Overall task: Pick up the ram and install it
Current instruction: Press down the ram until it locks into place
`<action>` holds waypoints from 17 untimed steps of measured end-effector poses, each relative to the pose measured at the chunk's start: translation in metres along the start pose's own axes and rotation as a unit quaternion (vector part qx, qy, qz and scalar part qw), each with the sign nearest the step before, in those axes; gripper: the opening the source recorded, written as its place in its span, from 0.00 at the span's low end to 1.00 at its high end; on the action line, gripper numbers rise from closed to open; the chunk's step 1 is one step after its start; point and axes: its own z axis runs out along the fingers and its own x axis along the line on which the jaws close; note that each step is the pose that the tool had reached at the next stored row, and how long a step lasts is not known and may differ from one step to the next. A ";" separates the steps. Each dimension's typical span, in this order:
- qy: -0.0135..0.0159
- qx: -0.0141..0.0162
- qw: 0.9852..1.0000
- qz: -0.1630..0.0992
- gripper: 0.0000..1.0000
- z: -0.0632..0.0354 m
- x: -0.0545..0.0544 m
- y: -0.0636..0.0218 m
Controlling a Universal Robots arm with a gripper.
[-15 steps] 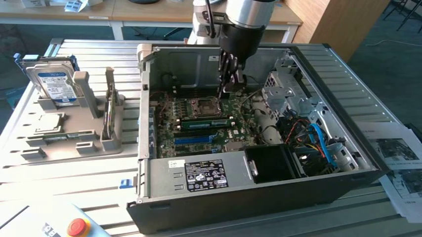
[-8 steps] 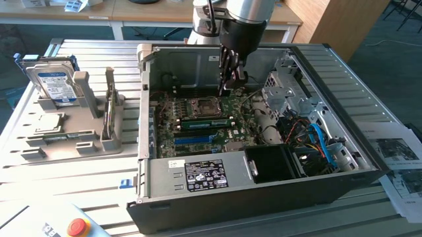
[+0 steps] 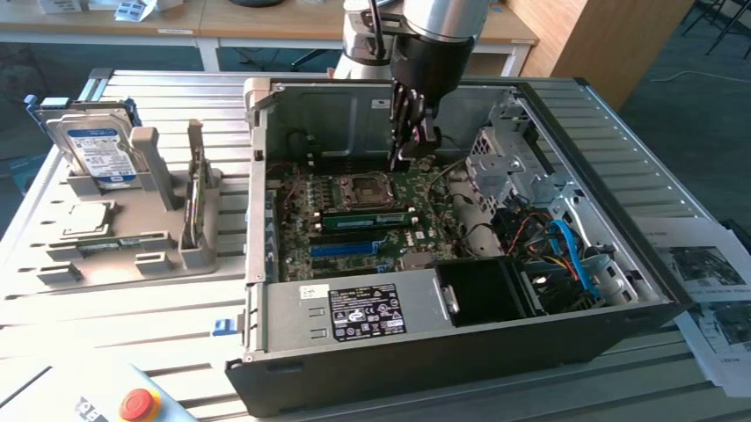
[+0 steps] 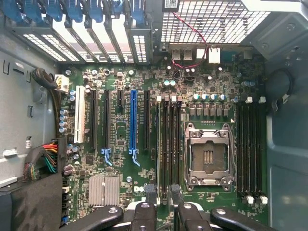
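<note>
The gripper (image 3: 413, 156) (image 4: 164, 208) hung inside the open computer case (image 3: 470, 352), above the motherboard (image 4: 96, 82) and near the rear wall of the case. Its fingers (image 4: 147, 211) stood a little apart with nothing held between them; in the wrist view the black memory slots (image 4: 172, 144) showed through the gap. The ram (image 3: 366, 219) stood on edge in a slot on the motherboard, between the processor socket (image 3: 358, 187) and the long blue slot (image 3: 346, 249), parallel to the blue slot. The gripper was not touching the ram; the fingertips hung above the board, clear of it. A power supply (image 3: 352, 312) with a dark label sat along the near wall of the case. At the exterior view's left of the case, a grey holder (image 3: 153, 255) rested on the slatted metal table (image 3: 118, 334), with a hard drive (image 3: 100, 149) standing upright in it. A red button (image 3: 139, 404) sat at the near edge of the table, at the exterior view's left. Printed sheets (image 3: 704, 281) lay on the table at the exterior view's right of the case
</note>
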 end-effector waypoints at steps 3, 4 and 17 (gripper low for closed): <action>0.000 0.000 1.000 0.000 0.25 0.0000 0.000 0.0000; 0.000 0.000 1.000 0.000 0.23 0.0000 0.000 0.0000; 0.000 0.000 1.000 0.000 0.10 0.0000 0.000 0.0000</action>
